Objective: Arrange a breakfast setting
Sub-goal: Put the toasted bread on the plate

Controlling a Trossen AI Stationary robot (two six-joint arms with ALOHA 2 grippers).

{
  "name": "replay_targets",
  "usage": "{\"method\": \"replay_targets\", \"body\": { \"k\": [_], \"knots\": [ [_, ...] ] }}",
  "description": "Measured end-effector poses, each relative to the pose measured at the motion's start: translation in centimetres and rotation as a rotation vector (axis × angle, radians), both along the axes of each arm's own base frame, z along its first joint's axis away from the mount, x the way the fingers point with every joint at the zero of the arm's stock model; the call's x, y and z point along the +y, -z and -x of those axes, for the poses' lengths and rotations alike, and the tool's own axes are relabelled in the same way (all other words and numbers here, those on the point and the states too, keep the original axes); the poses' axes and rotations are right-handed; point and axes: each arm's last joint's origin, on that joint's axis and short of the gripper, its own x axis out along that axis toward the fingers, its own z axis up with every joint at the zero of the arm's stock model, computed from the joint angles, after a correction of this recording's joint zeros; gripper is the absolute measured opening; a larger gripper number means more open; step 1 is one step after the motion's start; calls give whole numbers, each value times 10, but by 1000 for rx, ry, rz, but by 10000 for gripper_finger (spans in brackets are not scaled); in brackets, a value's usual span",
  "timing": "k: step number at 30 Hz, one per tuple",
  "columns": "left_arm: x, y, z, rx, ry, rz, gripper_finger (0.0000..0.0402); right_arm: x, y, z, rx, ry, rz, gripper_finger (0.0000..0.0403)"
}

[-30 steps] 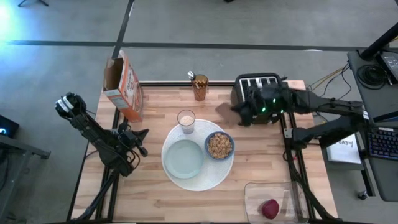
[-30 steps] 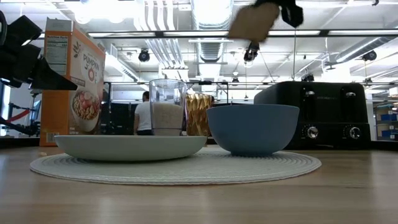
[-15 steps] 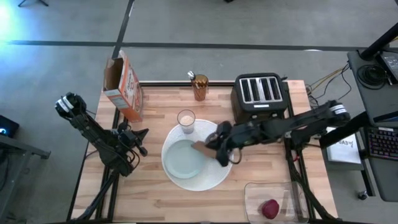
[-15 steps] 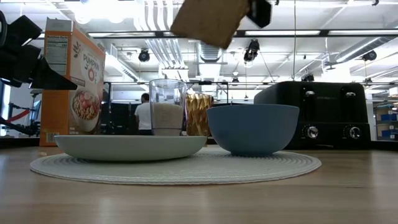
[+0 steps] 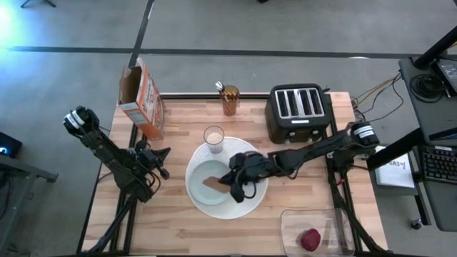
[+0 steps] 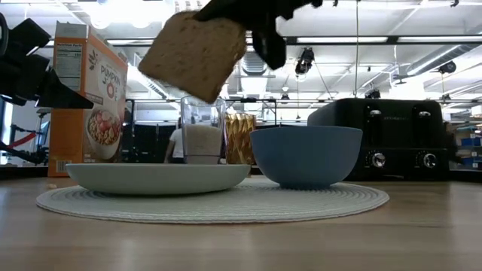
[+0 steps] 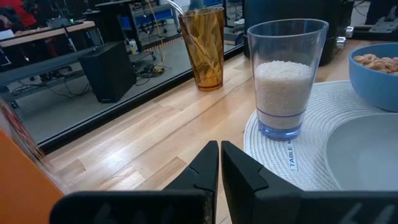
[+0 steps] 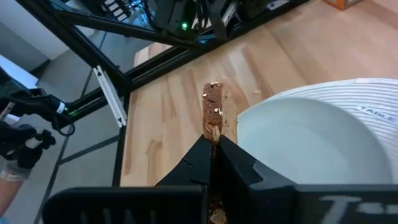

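My right gripper [image 5: 233, 182] is shut on a slice of brown toast [image 5: 213, 183] above the pale green-white plate [image 5: 207, 193]. That plate lies on a large round white woven mat [image 5: 246, 207]. In the low view the toast [image 6: 194, 54] hangs high over the plate [image 6: 158, 178]. The blue bowl [image 6: 305, 154] and the glass of white grains stand on the mat. My left gripper [image 7: 219, 162] is shut and empty at the table's left, short of the glass [image 7: 287, 74]. The red fruit [image 5: 309, 239] lies in a clear box at the near right. My right gripper pinches the toast between its two fingers by one edge [image 8: 214, 134], one finger on each flat face. The arm reaches in from the table's right. The toast [image 6: 194, 54] is lifted clear, tilted, hanging below and ahead of the fingers above the pale plate.
The black toaster [image 5: 298, 112] stands at the far right. The orange cereal box [image 5: 143, 96] stands at the far left. An amber tumbler [image 5: 229, 100] with a metal handle sticking out stands at the far edge. The clear box [image 5: 318, 221] sits at the near right.
My right gripper has carried the toast from beside the toaster toward the table's left and near edge, to above the pale plate. In the low view the toast has come lower and nearer, staying clear of the plate.
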Motion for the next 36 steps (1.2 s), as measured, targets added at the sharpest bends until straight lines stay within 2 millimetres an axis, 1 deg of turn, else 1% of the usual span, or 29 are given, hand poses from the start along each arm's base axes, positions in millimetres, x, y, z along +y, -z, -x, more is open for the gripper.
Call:
{"method": "replay_targets", "body": {
  "k": [8, 13, 23, 29, 36],
  "knots": [
    [0, 0, 0, 10, 3, -9, 2, 4, 33, -18, 13, 3, -4, 8],
    [0, 0, 0, 10, 3, -9, 2, 6, 44, -26, -12, 13, -39, 8],
    [0, 0, 0, 11, 4, -9, 2, 4, 68, -34, 27, 54, -54, 8],
    [0, 0, 0, 14, 5, -11, 2, 1, 68, -37, 7, 61, -75, 9],
    [0, 0, 0, 13, 5, -10, 2, -4, 71, -37, 32, 76, -68, 9]
  ]
}}
